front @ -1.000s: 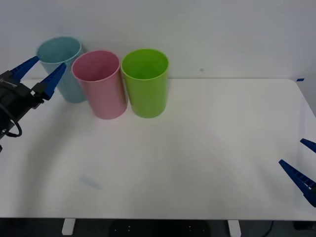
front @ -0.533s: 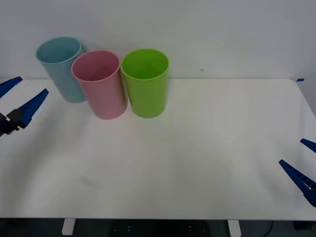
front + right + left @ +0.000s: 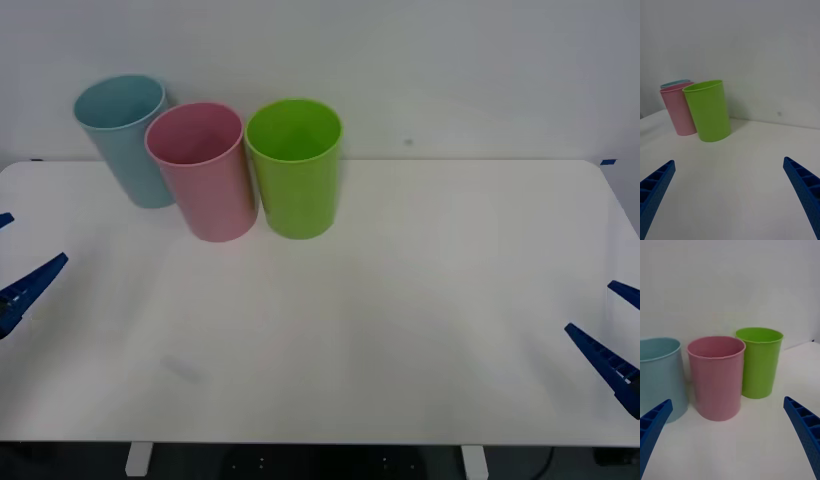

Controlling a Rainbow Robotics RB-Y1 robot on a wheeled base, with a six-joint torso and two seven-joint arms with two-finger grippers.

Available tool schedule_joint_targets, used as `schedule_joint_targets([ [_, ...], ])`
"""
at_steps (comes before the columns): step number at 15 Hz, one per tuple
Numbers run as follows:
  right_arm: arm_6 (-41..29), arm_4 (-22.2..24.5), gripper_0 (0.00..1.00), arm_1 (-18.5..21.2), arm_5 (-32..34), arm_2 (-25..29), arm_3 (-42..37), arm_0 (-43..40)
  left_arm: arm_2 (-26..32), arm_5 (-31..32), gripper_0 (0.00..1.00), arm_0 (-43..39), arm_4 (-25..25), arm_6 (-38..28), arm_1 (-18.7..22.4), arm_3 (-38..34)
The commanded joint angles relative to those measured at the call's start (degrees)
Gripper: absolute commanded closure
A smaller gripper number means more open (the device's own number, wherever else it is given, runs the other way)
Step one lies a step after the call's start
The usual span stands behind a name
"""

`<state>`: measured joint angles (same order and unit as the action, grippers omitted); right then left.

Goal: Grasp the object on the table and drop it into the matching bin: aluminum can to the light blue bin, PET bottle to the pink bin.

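Pink bin (image 3: 204, 172) btwn light blue bin (image 3: 126, 135), green bin (image 3: 296, 165); claws apart.

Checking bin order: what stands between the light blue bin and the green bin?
The pink bin stands between the light blue bin and green bin, seen in the front view.

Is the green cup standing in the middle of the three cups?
No, the green cup stands at the right end of the row; the pink bin is in the middle, with the light blue bin on the left.
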<state>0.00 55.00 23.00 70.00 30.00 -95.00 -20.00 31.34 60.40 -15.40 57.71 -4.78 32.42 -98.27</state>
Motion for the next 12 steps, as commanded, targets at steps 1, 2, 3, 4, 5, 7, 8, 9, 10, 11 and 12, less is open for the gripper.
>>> schedule_joint_targets([
  [1, 0.0, 0.0, 0.0, 0.0, 0.0, 0.0, 0.0, 0.0, -0.4, 0.68, 0.0, -3.06, -1.64, 3.02, 0.01, 0.01],
  [2, 0.0, 0.0, 0.0, 0.0, 0.0, 0.0, 0.0, 0.0, -0.32, 1.47, 0.0, -3.94, -1.9, 3.46, 0.01, 0.01],
  [3, 0.0, 0.0, 0.0, 0.0, 0.0, 0.0, 0.0, 0.0, -0.23, 1.91, 0.0, -4.73, -2.08, 3.82, 0.01, 0.01],
  [4, 0.0, 0.0, 0.0, 0.0, 0.0, 0.0, 0.0, 0.0, -0.32, 2.26, 0.0, -5.52, -2.43, 4.25, 0.01, 0.01],
  [5, 0.0, 0.0, 0.0, 0.0, 0.0, 0.0, 0.0, 0.0, -0.4, 2.88, 0.0, -6.48, -2.52, 4.78, 0.01, 0.01],
  [7, 0.0, 0.0, 0.0, 0.0, 0.0, 0.0, 0.0, 0.0, -0.58, 3.58, 0.0, -7.45, -2.78, 5.49, -0.08, 0.01],
  [8, 0.0, 0.0, 0.0, 0.0, 0.0, 0.0, 0.0, 0.0, -0.75, 3.93, 0.0, -8.15, -2.87, 5.84, -0.08, 0.01],
  [9, 0.0, 0.0, 0.0, 0.0, 0.0, 0.0, 0.0, 0.0, -0.75, 4.11, 0.0, -8.42, -3.22, 5.92, 0.01, 0.01],
  [10, 0.0, 0.0, 0.0, 0.0, 0.0, 0.0, 0.0, 0.0, -0.84, 4.28, 0.0, -8.59, -3.31, 5.92, 0.01, 0.01],
  [11, 0.0, 0.0, 0.0, 0.0, 0.0, 0.0, 0.0, 0.0, -0.84, 4.55, 0.0, -8.86, -3.4, 6.01, 0.01, 0.09],
  [12, 0.0, 0.0, 0.0, 0.0, 0.0, 0.0, 0.0, 0.0, -0.84, 4.72, 0.0, -8.95, -3.4, 5.92, -0.08, 0.01],
])
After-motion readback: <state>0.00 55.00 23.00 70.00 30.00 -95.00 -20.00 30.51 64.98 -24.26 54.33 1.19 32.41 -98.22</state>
